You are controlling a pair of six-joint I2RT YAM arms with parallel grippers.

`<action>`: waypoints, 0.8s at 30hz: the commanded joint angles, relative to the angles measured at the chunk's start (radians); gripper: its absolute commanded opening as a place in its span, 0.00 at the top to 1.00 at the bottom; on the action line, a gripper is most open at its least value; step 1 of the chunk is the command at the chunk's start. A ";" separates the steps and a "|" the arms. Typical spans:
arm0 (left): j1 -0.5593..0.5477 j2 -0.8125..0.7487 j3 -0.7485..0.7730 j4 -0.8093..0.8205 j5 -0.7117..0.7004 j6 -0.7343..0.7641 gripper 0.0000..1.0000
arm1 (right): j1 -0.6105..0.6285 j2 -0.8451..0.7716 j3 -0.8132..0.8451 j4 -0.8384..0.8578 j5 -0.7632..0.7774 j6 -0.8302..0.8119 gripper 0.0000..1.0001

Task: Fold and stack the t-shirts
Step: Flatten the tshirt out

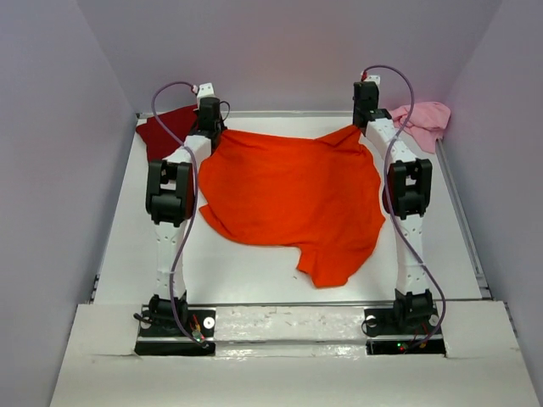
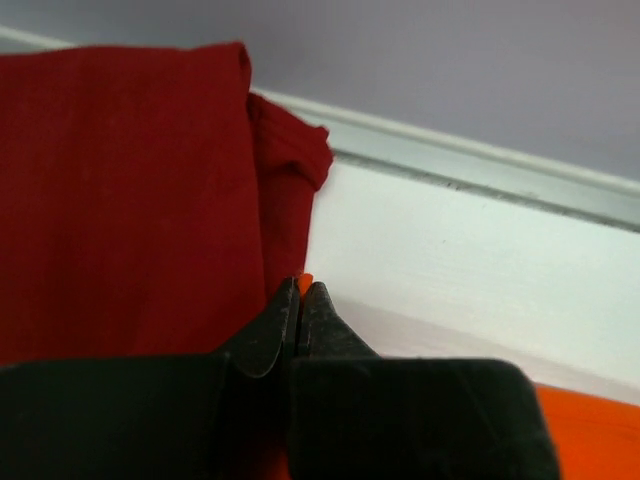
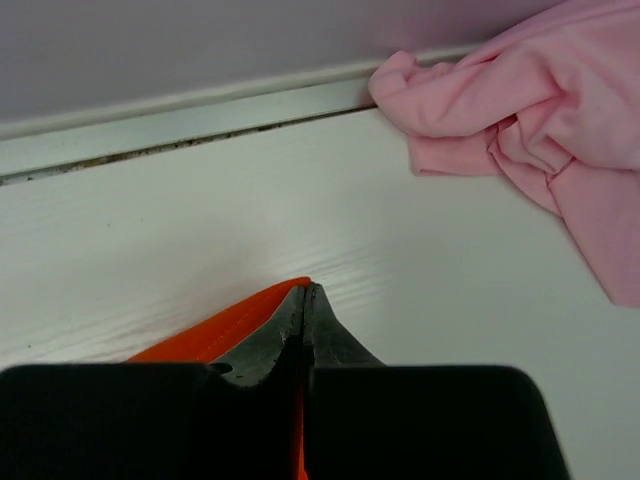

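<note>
The orange t-shirt [image 1: 288, 199] lies spread on the desk [image 1: 246, 275], its far edge running left to right. The left gripper [image 2: 301, 290] is pinched tight on that edge's left corner and the right gripper [image 3: 304, 292] on its right corner, so the cloth trails from both toward the near side. The dark red t-shirt [image 1: 165, 131] sits just beyond the orange one's left corner, the pale pink t-shirt [image 1: 422, 121] beyond its right.
</note>
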 commanded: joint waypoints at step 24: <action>-0.370 -0.092 0.450 -0.008 0.027 0.194 1.00 | -0.016 -0.324 -0.310 0.289 -0.008 -0.008 1.00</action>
